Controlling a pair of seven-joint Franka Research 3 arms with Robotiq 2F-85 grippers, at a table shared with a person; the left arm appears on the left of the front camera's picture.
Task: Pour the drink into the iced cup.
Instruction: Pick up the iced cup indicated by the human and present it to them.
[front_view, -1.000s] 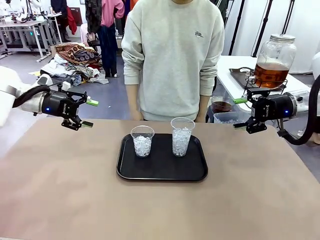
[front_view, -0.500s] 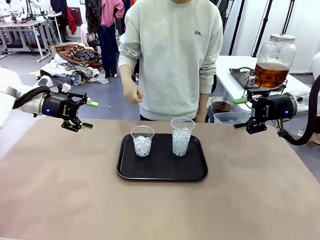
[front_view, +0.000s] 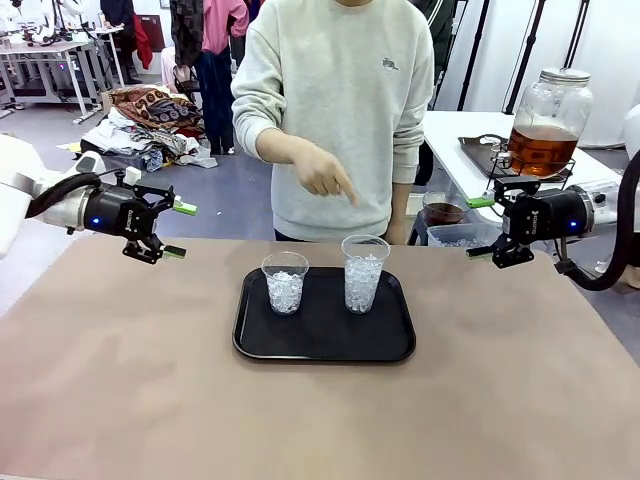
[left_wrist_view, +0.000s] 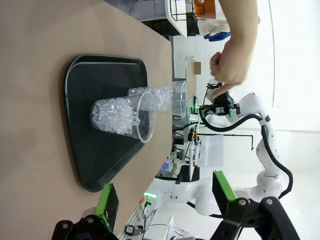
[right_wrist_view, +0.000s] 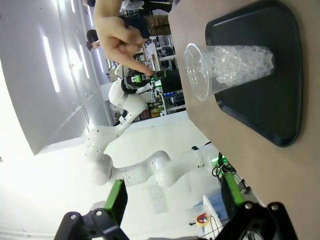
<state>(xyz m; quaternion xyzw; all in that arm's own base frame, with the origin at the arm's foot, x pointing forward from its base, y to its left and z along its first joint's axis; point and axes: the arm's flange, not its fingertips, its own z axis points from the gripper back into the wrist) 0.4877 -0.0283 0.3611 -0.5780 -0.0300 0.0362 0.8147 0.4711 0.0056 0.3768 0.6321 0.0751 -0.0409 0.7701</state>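
Two clear plastic cups of ice stand on a black tray (front_view: 256, 340): a shorter cup (front_view: 285, 283) on the left and a taller cup (front_view: 364, 272) on the right. The drink (front_view: 541, 148) is amber liquid in a glass dispenser jar on a side table at the back right. My left gripper (front_view: 180, 229) hovers open off the table's far left, well clear of the tray. Off the far right, beside the jar's stand, my right gripper (front_view: 479, 227) hovers open too. The left wrist view has my open left gripper (left_wrist_view: 164, 195), both cups (left_wrist_view: 122, 116) and the tray (left_wrist_view: 85, 80). The right wrist view has my open right gripper (right_wrist_view: 173, 196) and a cup (right_wrist_view: 225, 65).
A person stands at the far side, one hand (front_view: 325, 178) pointing a finger down above the cups. A small bowl of dark liquid (front_view: 442, 211) sits below the jar. Brown table surface lies bare around the tray.
The person's hand has risen from their side and now points down over the cups. Neither arm has moved, and both grippers stay open.
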